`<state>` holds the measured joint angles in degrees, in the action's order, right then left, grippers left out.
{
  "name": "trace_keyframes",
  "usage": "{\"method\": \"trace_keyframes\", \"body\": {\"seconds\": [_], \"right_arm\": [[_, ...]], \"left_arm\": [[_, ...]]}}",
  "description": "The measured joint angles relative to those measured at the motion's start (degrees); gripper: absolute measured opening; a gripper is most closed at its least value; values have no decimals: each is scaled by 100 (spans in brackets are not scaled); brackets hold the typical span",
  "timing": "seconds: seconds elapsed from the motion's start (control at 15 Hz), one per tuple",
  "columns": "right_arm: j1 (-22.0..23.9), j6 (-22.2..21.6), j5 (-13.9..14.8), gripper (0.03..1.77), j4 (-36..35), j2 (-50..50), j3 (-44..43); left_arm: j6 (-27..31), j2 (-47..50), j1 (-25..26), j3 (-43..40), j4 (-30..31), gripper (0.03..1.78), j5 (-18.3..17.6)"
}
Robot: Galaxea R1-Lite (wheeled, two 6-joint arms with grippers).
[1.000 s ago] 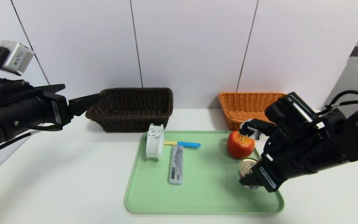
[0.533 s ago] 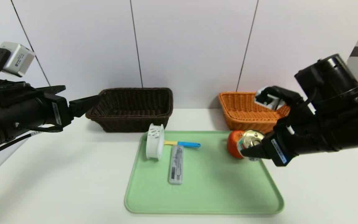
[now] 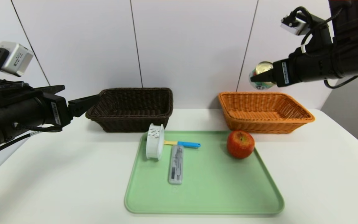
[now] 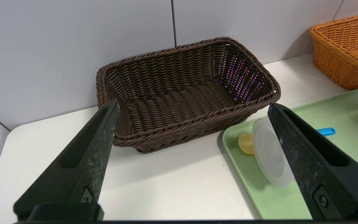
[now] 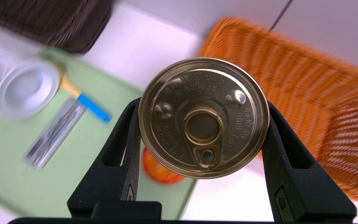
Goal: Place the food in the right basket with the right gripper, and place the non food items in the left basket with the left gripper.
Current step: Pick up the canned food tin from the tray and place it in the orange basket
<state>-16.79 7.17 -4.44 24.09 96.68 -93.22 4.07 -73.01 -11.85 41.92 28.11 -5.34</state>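
Tin with a gold pull-tab lid point(image 3: 263, 69) is pinched between the fingers of the black right gripper point(image 3: 267, 76), aloft above the orange woven wicker basket point(image 3: 266, 124). A round red apple point(image 3: 240, 144), white slotted plastic cup point(image 3: 154, 142), flat grey oblong case point(image 3: 176, 165) and blue-handled yellow utensil point(image 3: 188, 144) lie on the green rectangular tray point(image 3: 216, 186). The black left gripper point(image 4: 194, 105), spread wide, hovers near the dark brown wicker basket point(image 4: 179, 105).

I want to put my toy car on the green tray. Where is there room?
The tray's near half is bare, between the grey case and the right edge, nearer than the apple. The far left corner is crowded: white cup, blue-handled utensil.
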Motion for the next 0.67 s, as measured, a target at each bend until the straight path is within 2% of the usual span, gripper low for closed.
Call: {"method": "trace_keyframes", "body": {"seconds": [0.33, 0.67], "right_arm": [[712, 32, 33, 107, 79, 1300, -1475], [1120, 16, 207, 107, 46, 2402, -1824]], "left_arm": [[2, 20, -2, -6, -6, 169, 11], [9, 33, 0, -9, -9, 169, 24]]}}
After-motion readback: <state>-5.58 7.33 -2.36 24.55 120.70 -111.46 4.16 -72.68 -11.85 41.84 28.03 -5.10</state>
